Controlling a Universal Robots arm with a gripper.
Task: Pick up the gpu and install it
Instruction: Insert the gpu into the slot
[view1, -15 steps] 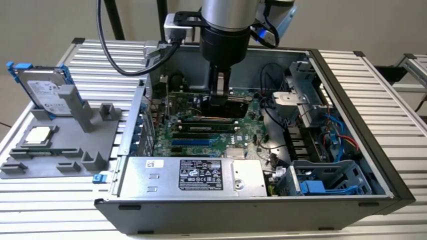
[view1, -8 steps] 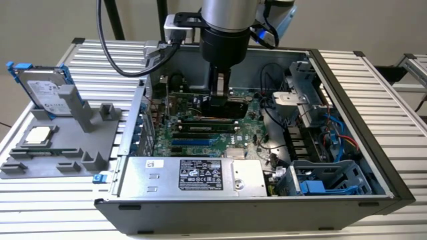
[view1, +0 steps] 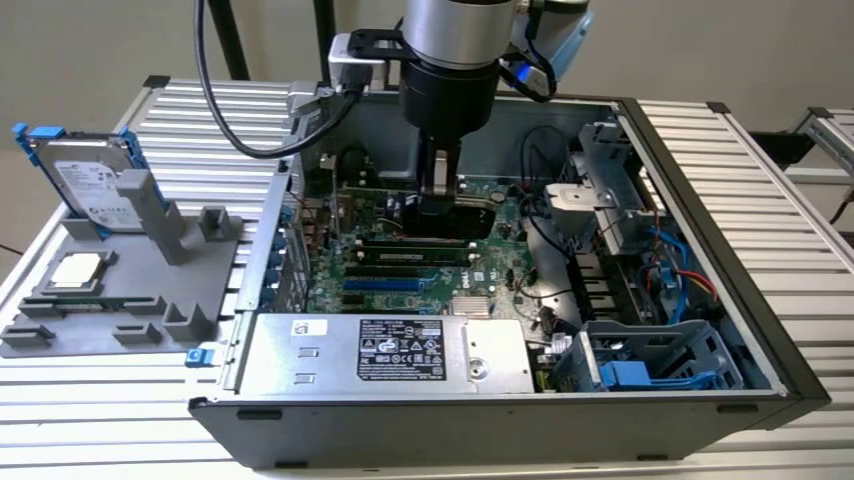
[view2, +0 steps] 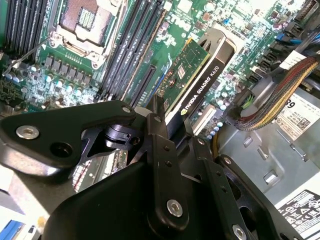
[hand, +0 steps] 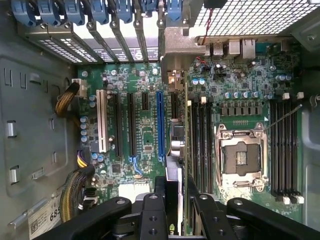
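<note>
- Exterior view: the arm (view1: 454, 50) reaches straight down into the open computer case (view1: 694, 170) lying on the slatted table (view1: 787, 230). The claw (view1: 438, 205) sits low over the motherboard (view1: 427, 270), clenched on the gpu (view1: 430, 222), which shows as a dark slab right under the fingers.
- Same view, over on the exterior view's left: a grey holder tray (view1: 120, 300) carries a hard drive (view1: 87, 180) in its blue frame, propped upright, and a square silver CPU chip (view1: 74, 272) lying flat nearer the front. Both sit well apart from the case.
- At the front of the case the silver power supply (view1: 387, 352) lies flat, with a blue drive cage (view1: 654, 365) beside it towards the exterior view's right.
- Second wrist view: the gpu (view2: 192, 75) stands on edge between the black fingers (view2: 165, 150), green board on one face, black shroud on the other. It hovers just above the long black slots; whether its edge is touching a slot I can't quite tell from here.
- The open CPU socket (view2: 82, 22) sits beyond those slots, and a braided cable bundle (view2: 270, 100) curls near the card.
- First wrist view: the gpu (hand: 176, 150) is seen edge-on, running in line beside the blue expansion slot (hand: 160, 125), its metal bracket (hand: 177, 47) up against the rear slot openings.
</note>
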